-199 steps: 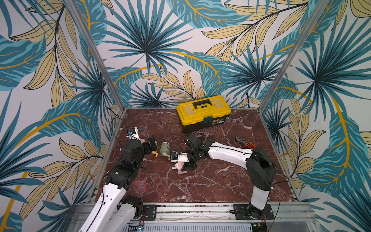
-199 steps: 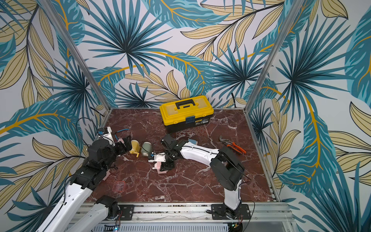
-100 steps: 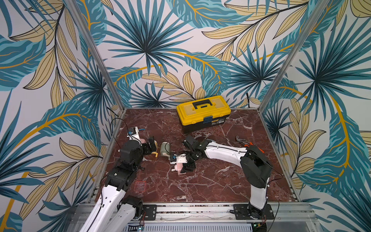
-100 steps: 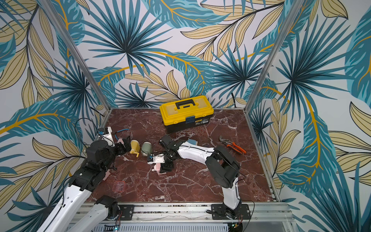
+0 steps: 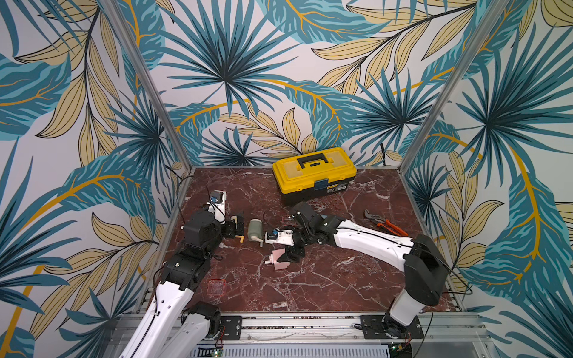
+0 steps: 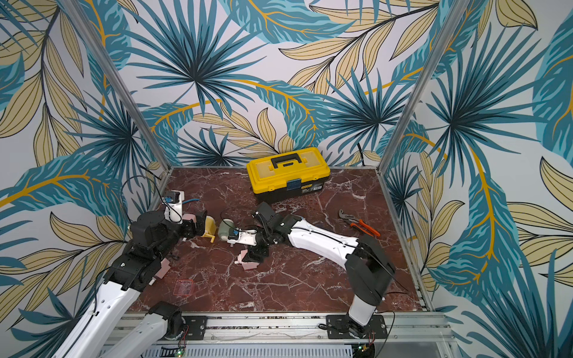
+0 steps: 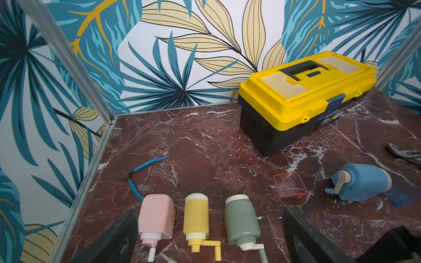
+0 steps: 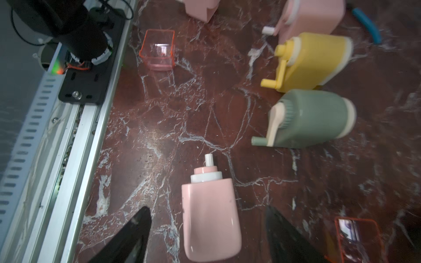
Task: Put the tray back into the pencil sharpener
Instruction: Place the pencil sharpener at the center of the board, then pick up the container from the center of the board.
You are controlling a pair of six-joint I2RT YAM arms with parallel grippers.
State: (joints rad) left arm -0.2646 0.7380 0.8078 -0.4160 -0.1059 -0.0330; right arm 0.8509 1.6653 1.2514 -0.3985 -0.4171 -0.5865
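A pink pencil sharpener [image 8: 210, 216] lies on the marble between the fingers of my right gripper [image 8: 210, 239], which is open with a gap on each side. In both top views that gripper [image 5: 291, 255] hangs just over the same sharpener [image 6: 249, 262]. One clear red tray [image 5: 216, 285] lies empty near the front left edge, seen in the right wrist view as tray [image 8: 158, 49]. A second red tray [image 7: 289, 187] sits beside the right arm. My left gripper [image 7: 209, 246] is open, high over a row of pink [image 7: 157, 216], yellow [image 7: 197, 218] and green [image 7: 241, 220] sharpeners.
A yellow toolbox [image 5: 314, 173] stands at the back. Orange-handled pliers [image 5: 384, 221] lie at the right. A blue sharpener [image 7: 360, 184] with its blue tray partly out lies near the right arm. Blue cutters [image 7: 141, 175] lie by the left wall. Another pink sharpener [image 6: 162, 268] lies under the left arm.
My right gripper's jaws have spread apart and let go of the pink sharpener, which now rests on the table. The right elbow has shifted. The left arm has barely moved.
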